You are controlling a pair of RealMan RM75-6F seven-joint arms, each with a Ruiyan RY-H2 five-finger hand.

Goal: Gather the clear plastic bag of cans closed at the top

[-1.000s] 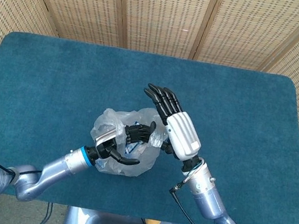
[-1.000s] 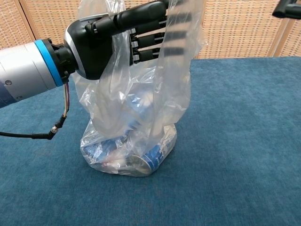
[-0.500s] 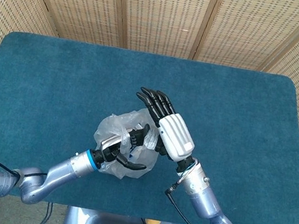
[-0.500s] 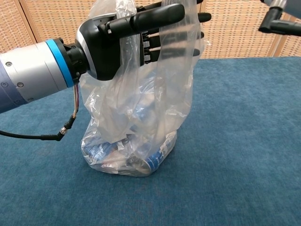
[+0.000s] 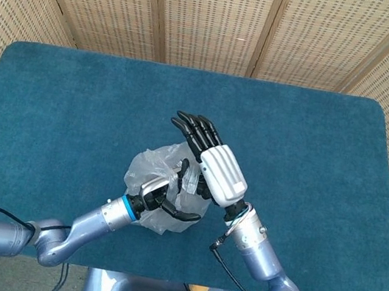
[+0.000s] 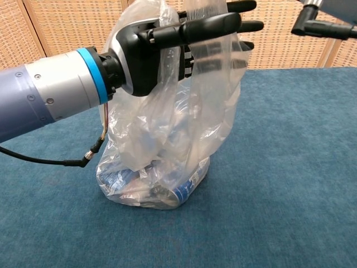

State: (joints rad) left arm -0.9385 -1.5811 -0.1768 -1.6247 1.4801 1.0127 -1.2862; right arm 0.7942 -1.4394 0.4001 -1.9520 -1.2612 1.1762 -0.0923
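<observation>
The left hand (image 6: 162,50) is seen with fingers extended into the gathered top of the clear plastic bag (image 6: 167,128), the film draped over and around them; whether it is truly gripped cannot be told. The right hand (image 5: 211,159) is held flat with fingers straight and apart, at about 2 o'clock of the bag, empty. Inside the bag, cans (image 6: 162,187) lie at the bottom. The bag stands near the centre of the blue table (image 5: 313,150).
</observation>
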